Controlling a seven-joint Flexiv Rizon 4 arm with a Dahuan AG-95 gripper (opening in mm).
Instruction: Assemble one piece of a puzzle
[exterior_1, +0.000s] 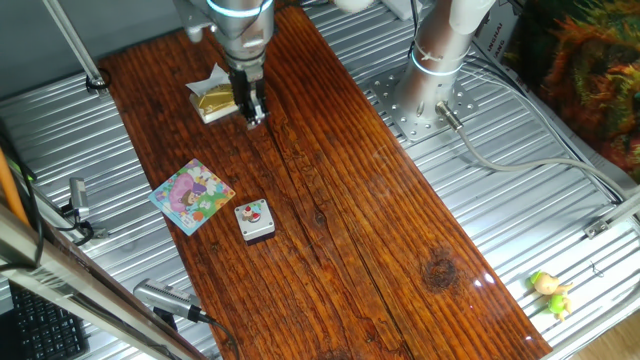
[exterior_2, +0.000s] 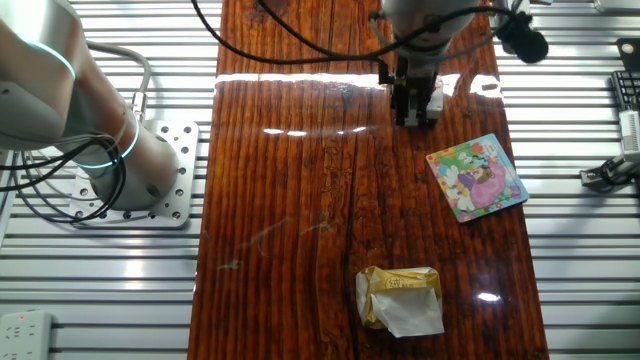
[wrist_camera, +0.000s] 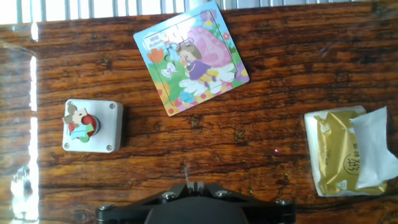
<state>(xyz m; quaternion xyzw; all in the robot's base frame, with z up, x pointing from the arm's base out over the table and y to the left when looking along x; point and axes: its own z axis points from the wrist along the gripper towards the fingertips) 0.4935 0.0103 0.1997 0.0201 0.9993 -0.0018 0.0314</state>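
The puzzle (exterior_1: 192, 196) is a small pastel picture board lying flat on the wooden tabletop; it also shows in the other fixed view (exterior_2: 476, 177) and in the hand view (wrist_camera: 189, 56). The piece (exterior_1: 253, 213) is tiny and whitish with red and green marks. It rests on top of a small grey box, over its red button (wrist_camera: 78, 121). My gripper (exterior_1: 252, 112) hangs above the wood beside a gold packet, well away from the piece and the puzzle. Its jaws are shut and empty (wrist_camera: 193, 186).
The grey box (wrist_camera: 109, 127) stands just beside the puzzle. A gold foil packet with white paper (exterior_1: 218, 98) lies next to my gripper (exterior_2: 413, 105); it also shows in the hand view (wrist_camera: 348, 152). Ribbed metal surrounds the wooden board (exterior_1: 380, 230). The arm's base (exterior_1: 425, 95) is bolted down beside it.
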